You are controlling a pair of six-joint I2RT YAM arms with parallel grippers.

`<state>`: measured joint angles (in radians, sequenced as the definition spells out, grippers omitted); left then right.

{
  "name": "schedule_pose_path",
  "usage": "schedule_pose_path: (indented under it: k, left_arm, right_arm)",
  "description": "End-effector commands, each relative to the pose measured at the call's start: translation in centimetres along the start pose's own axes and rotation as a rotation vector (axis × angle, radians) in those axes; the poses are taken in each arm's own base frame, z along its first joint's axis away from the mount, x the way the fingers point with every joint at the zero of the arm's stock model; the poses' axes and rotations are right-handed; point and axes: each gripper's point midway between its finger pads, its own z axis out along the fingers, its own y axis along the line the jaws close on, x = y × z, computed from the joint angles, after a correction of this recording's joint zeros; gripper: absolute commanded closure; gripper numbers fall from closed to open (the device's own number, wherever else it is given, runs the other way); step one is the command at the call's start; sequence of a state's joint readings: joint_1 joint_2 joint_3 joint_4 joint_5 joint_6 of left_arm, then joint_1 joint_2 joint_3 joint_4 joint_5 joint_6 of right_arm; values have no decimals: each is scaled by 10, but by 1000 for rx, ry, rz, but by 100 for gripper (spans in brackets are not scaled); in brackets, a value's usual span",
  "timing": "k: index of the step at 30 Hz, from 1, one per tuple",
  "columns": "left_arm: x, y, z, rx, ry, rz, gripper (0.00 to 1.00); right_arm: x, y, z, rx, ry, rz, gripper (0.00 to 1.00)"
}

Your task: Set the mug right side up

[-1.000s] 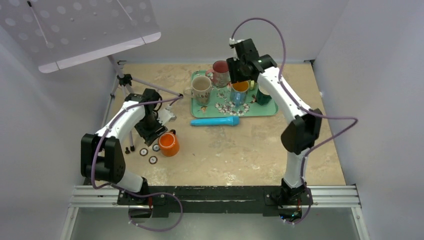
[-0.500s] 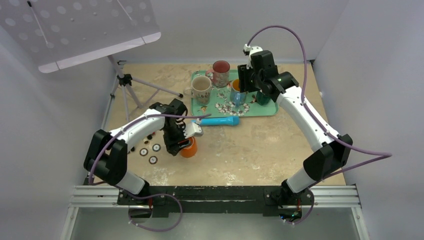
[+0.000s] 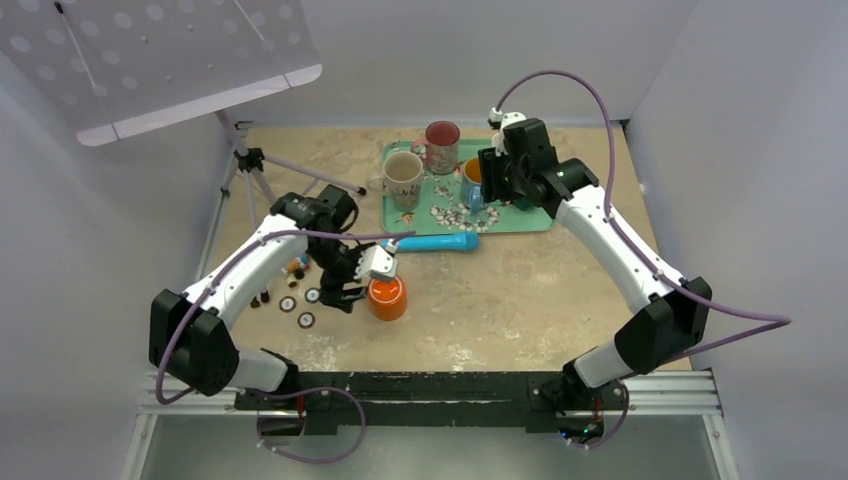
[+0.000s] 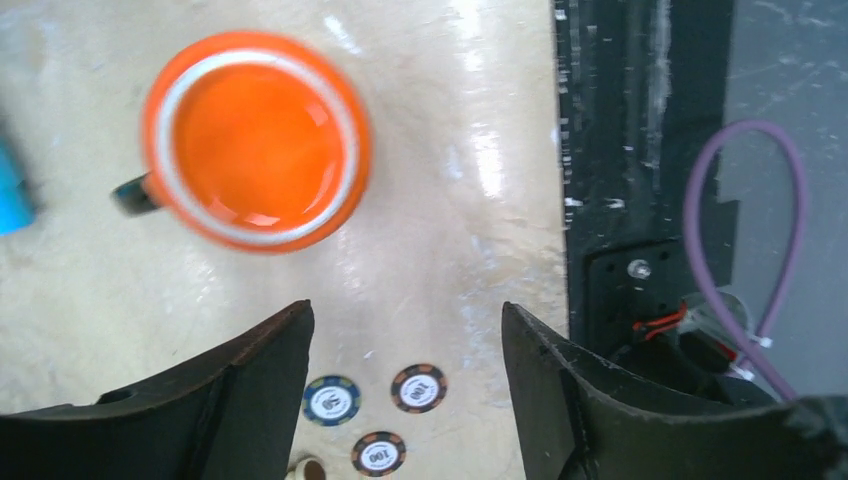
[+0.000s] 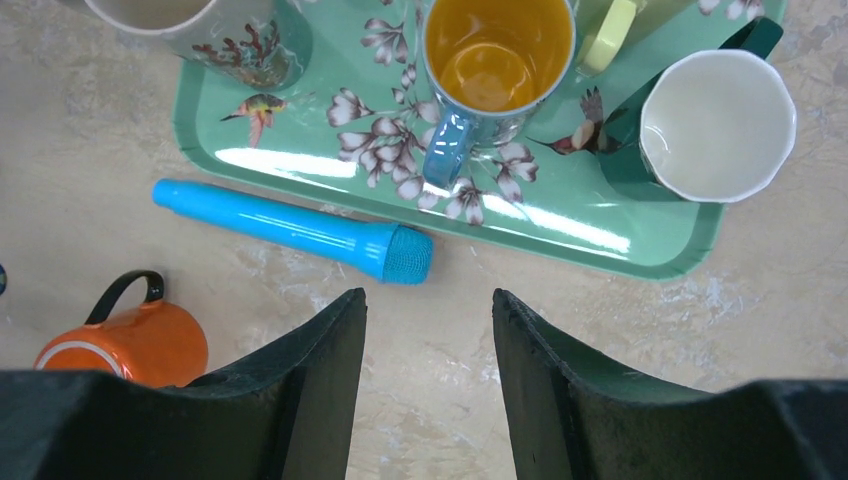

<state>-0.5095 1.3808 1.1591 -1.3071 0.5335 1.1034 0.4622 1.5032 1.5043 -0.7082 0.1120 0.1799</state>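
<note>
On the desk point(image 4: 450, 200), just past my left claw point(image 4: 405, 330), the orange mug point(image 4: 258, 140) stands base-up, now released. That claw gapes wide, empty; my right claw point(image 5: 428, 300) hangs half open above the blue microphone point(image 5: 300, 228).

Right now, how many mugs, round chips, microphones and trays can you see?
Mugs: 5, namely orange, cream, red, blue and green; a yellow handle may belong to a sixth, mostly hidden.
Chips: 3
Toy microphone: 1
Tray: 1
Total: 10
</note>
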Motion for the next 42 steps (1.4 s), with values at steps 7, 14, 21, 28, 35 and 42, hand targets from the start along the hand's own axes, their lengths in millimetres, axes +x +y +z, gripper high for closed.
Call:
schedule_pose_path:
  k: [7, 14, 21, 28, 35, 42]
  left_arm:
    - [-10, 107, -2, -174, -145, 352, 19]
    - [-15, 144, 37, -238, -101, 378, 28]
    - [-19, 58, 60, 11, -121, 457, 31]
    - [-19, 15, 60, 132, -125, 404, 39]
    - [-16, 36, 68, 60, -74, 295, 34]
    - [-19, 13, 73, 60, -70, 123, 29]
  right_arm:
    - [26, 5, -1, -30, 40, 57, 47]
    - [33, 1, -22, -19, 27, 104, 48]
    - [48, -9, -29, 19, 48, 104, 48]
    - [53, -2, -24, -15, 57, 112, 48]
    - [56, 2, -21, -34, 62, 122, 48]
    - [62, -3, -22, -12, 75, 119, 48]
